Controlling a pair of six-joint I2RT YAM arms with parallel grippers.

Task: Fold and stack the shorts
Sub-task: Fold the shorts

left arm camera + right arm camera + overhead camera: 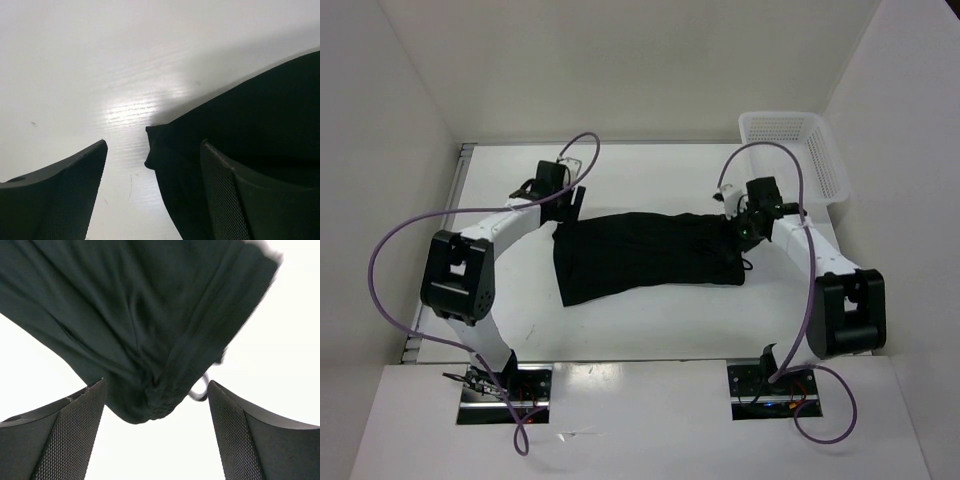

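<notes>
At shorts (645,255) — L+R end effectors (154,145) (157,382) wide

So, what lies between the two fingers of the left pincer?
Left wrist view: a corner of the shorts and bare white table, inside the open left pincer.

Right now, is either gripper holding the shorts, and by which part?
Nothing is held: the left gripper and right gripper stand open over opposite ends of the shorts.
</notes>
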